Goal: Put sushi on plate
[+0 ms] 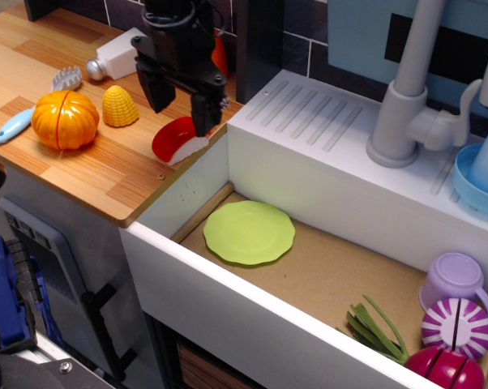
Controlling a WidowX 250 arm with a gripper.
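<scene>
The sushi (177,142), red-topped on a white base, lies on the wooden counter near the sink's left edge. My black gripper (181,109) is open and hangs just above it, one finger to its left rear and one over its right end, partly hiding it. The lime-green plate (249,232) lies flat on the sink floor, below and to the right of the sushi, with nothing on it.
An orange pumpkin toy (64,119), a yellow corn toy (120,105), a blue-handled brush (29,113) and a white bottle (118,57) lie on the counter to the left. A lilac cup (455,281), striped and magenta toys (456,328) and green leaves (378,328) sit in the sink's right corner. The faucet (406,89) stands behind.
</scene>
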